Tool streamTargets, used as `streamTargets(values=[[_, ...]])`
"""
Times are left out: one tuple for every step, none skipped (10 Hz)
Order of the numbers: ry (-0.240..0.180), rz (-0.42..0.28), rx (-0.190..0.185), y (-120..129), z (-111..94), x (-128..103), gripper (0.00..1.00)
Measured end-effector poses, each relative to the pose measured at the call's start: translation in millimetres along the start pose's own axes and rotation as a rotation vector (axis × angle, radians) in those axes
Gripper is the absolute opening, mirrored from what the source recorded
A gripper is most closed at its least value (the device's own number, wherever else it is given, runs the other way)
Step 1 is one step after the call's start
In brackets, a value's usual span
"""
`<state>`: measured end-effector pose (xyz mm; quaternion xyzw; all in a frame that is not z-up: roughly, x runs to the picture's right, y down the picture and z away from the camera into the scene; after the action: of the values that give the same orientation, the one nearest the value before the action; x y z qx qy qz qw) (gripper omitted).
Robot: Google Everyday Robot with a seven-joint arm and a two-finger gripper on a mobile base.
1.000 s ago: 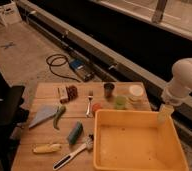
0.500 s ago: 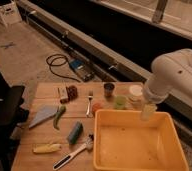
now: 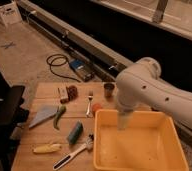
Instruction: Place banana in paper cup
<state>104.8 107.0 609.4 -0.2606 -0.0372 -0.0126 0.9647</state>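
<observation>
The banana (image 3: 46, 148), pale yellow and stubby, lies on the wooden table (image 3: 46, 90) near its front left corner. The paper cup is hidden behind my white arm (image 3: 144, 90). My gripper (image 3: 122, 121) hangs down from the arm over the back left part of the yellow bin (image 3: 139, 147). It is well to the right of the banana and is not touching it.
A dark brown cup (image 3: 109, 90) stands at the back. A fork (image 3: 90, 102), a small orange thing (image 3: 96, 107), a green pod (image 3: 59, 116), a blue block (image 3: 75, 132), a brush (image 3: 74, 154) and a grey wedge (image 3: 41, 116) lie around the table. A dark chair (image 3: 4, 117) stands to the left.
My arm has swung left from the table's right edge. It now covers the cups at the back right, and the gripper hangs over the bin's left part. The objects have not moved.
</observation>
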Motion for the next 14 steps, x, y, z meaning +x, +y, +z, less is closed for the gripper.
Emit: streamTargets(values=[[0.001, 0.000, 0.001, -0.2, 0.0, 0.6, 0.80], [0.002, 0.002, 0.002, 0.0, -0.2, 1.5, 0.80], [0.001, 0.002, 0.002, -0.1, -0.2, 1.3, 0.80], [0.005, 0.001, 0.004, -1.0, -0.2, 1.2, 0.80], [0.015, -0.014, 0.017, -6.5, -1.9, -2.3, 0.80], [0.028, -0.038, 0.027, -13.4, -1.0, -11.3, 0.80], [0.033, -0.064, 0.035, -20.0, 0.3, -26.4, 0.80], [0.038, -0.091, 0.038, -25.3, 2.5, -44.5, 0.80], [0.037, -0.117, 0.043, -31.0, 4.9, -63.0, 0.80], [0.027, -0.157, 0.042, -37.5, 9.9, -93.8, 0.80], [0.014, -0.190, 0.038, -41.4, 14.9, -117.1, 0.80], [0.002, -0.218, 0.033, -44.1, 19.0, -135.0, 0.80], [-0.017, -0.257, 0.029, -48.2, 24.4, -156.0, 0.80], [-0.031, -0.282, 0.022, -49.5, 27.5, -165.7, 0.80]])
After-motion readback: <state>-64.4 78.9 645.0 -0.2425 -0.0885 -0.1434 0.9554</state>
